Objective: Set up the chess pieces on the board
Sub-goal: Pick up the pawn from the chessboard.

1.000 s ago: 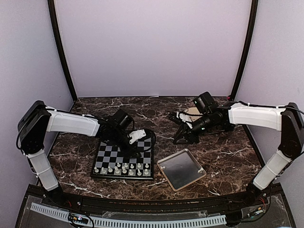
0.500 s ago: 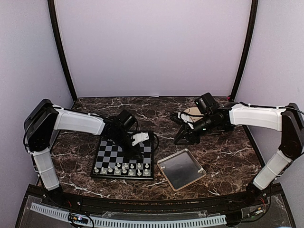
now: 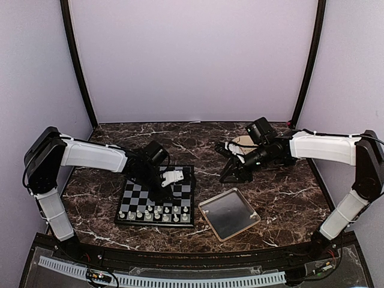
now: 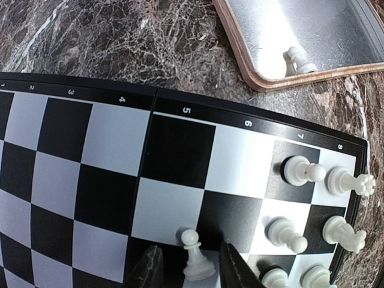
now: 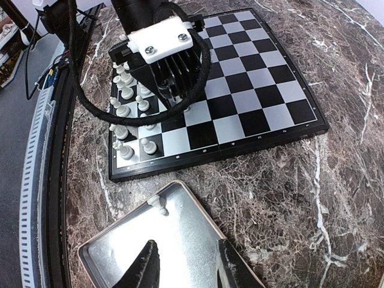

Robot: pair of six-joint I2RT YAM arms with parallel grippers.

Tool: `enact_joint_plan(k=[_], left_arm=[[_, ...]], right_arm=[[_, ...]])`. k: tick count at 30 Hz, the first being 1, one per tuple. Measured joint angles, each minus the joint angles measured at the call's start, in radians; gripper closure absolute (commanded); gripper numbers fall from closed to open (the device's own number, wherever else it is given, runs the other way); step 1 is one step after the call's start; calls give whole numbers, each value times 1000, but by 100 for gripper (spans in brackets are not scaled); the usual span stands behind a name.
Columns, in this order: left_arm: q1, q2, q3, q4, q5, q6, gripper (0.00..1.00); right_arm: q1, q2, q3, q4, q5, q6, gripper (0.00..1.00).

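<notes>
1. Down on the marble table [image 3: 180, 144], the board [image 3: 141, 193] lies flat, with cream chess pieces [image 3: 156, 213] lined along its near edge.
2. Just right of the board sits a metal tray [image 3: 231, 215] holding two small pieces [image 5: 159, 204].
3. Over the board, the left gripper [image 4: 189, 258] is partly open, straddling a standing pawn [image 4: 193, 255] with narrow gaps either side.
4. Right of the board, above the tray, the right gripper [image 5: 189, 264] is parted and empty.

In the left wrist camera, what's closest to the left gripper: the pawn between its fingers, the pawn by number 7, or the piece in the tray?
1. Nearest pawn, right at the left gripper, bottom middle.
2. Number 7 pawn, on the right.
3. Piece in the tray, top right.
</notes>
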Motion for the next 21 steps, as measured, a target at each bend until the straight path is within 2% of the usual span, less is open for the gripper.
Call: enact_joint_plan(k=[16,21], left_arm=[[0,-10,-11,0,-31,-11,78],[0,-24,-22,11,-52,-27,81]], right_arm=[[0,1,2,0,-13,9,68],[-6,24,66,-9,-6,78,59]])
